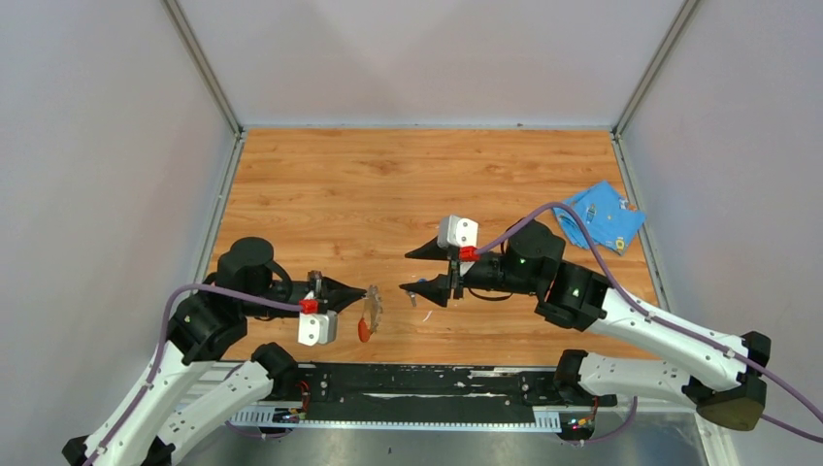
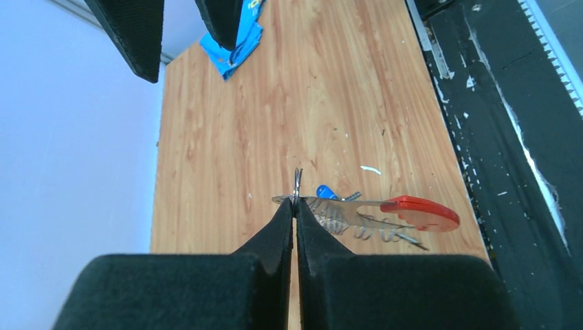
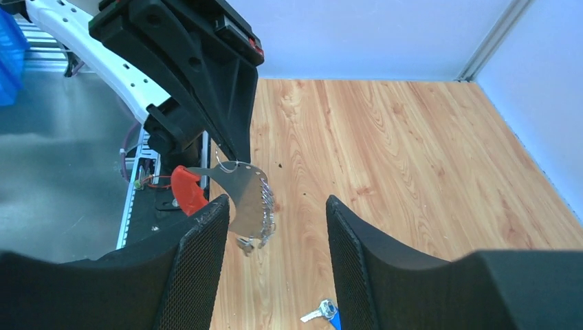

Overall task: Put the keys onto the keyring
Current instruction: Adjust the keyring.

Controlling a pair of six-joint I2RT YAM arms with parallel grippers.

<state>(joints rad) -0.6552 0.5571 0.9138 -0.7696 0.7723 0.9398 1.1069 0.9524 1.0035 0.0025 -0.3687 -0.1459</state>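
Your left gripper (image 2: 295, 206) is clamping the keyring (image 2: 385, 208) by its metal ring (image 2: 297, 180), above the table (image 1: 320, 184) (red end toward the bases). Your right gripper (image 3: 276, 203) is hovering just beside it with jaws apart, the blue-headed key (image 3: 322, 313) lying on the table below.

- The left tool (image 2: 295, 207) has both black fingers pressed together, tips meeting on the small metal ring (image 2: 297, 180) of the keyring (image 2: 357, 210).
- The ring stands upright above the fingertips.
- The strap extends to the right of the tips, silvery grey first, red at its far end.
- The blue-headed key (image 2: 324, 192) lies on the wooden desk (image 2: 227, 151), just behind the strap.
- A white scrap (image 2: 370, 169) lies near the key.
- The right tool (image 2: 187, 58) enters at top, fingers apart.
- The blue cloth (image 2: 242, 42) lies behind it.
- A black rail (image 2: 495, 137) borders the desk on the right.
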